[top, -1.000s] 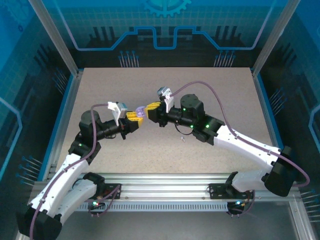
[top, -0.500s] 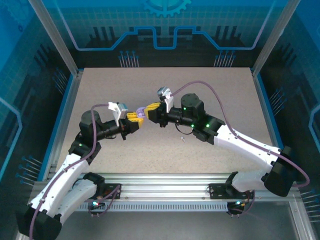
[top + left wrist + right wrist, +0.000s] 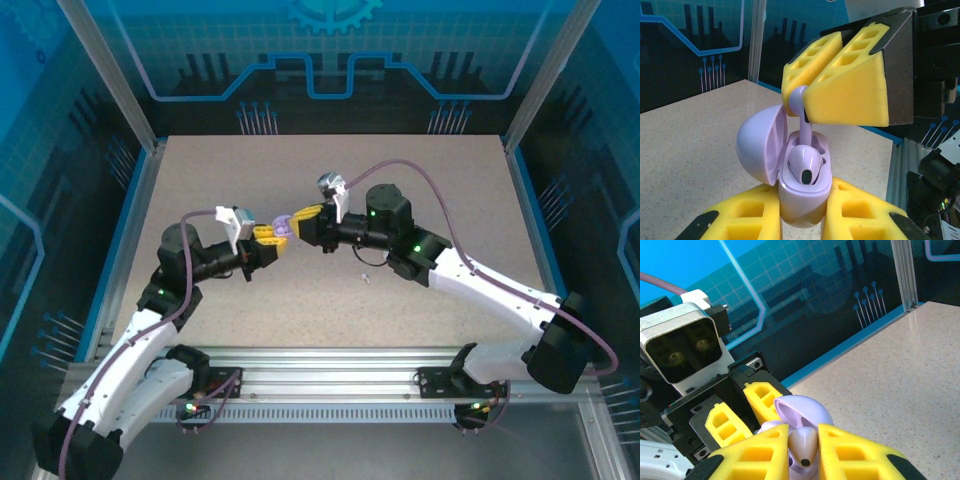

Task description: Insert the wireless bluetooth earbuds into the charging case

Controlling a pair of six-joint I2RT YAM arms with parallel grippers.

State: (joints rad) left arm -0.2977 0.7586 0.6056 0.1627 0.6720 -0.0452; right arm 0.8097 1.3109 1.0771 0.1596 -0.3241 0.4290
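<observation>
Held above the middle of the table [image 3: 450,180], my left pincer [image 3: 267,235] is clenched on the open, pale purple charging case [image 3: 802,207]. Its lid is tipped left and one earbud [image 3: 804,167] is apparently seated inside. My right pincer [image 3: 803,437] grips a second purple earbud [image 3: 805,131], whose stem reaches down into the case. The bud looks featherlight, hard and slick. I judge a gentle pinch across its rounded head safest, lest it squirt free.

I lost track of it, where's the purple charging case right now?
The purple charging case, lid open, is clamped in the left gripper near the table's middle in the top view, facing the right gripper holding a purple earbud.
</observation>
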